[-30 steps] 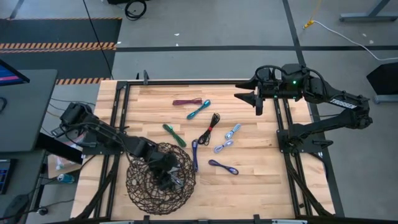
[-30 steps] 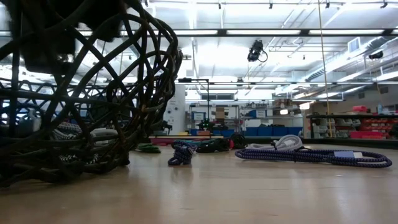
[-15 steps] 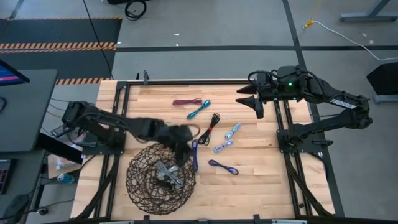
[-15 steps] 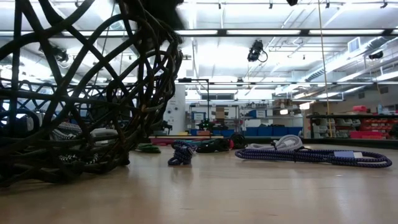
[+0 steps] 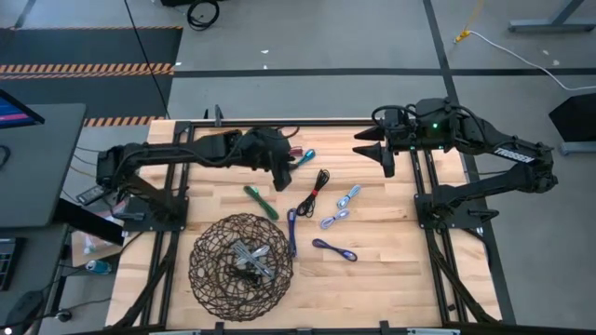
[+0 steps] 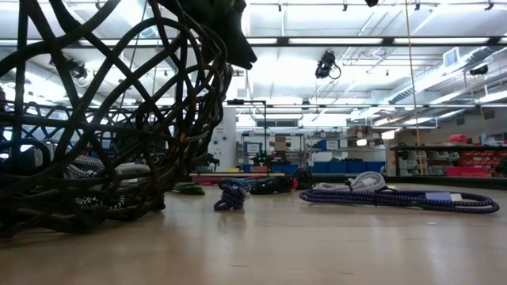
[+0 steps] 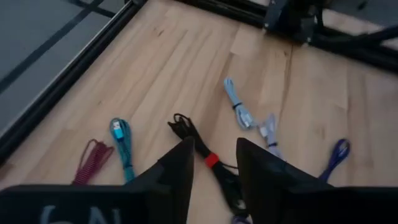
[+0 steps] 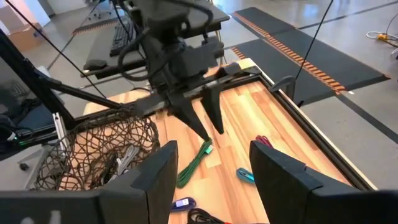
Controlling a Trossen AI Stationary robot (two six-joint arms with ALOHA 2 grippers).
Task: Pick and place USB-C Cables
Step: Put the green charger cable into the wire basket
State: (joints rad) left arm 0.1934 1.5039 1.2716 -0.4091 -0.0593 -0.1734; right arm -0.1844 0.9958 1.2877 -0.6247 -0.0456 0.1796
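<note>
Several USB-C cables lie loose on the wooden table: maroon (image 7: 93, 160), teal (image 7: 122, 140), black with a red band (image 7: 193, 134), light blue (image 7: 239, 109), grey (image 7: 268, 129), green (image 5: 261, 201) and two purple ones (image 5: 291, 231) (image 5: 335, 249). A few more cables (image 5: 250, 261) lie inside the round dark wire basket (image 5: 209, 279) near the front edge. My left gripper (image 7: 214, 155) hangs open above the black cable, close to the teal and maroon ones, holding nothing. My right gripper (image 5: 386, 160) waits open, raised at the far right.
Black frame rails (image 5: 177, 186) run along the table's left, right and far sides. In the low view the basket (image 6: 103, 119) fills the left. Bare wood lies right of the basket, along the near edge.
My left gripper has risen out of the basket and swung toward the table's far edge, rolling as it went. It now hangs over the black, teal and maroon cables. The cables in the basket stay where they were.
</note>
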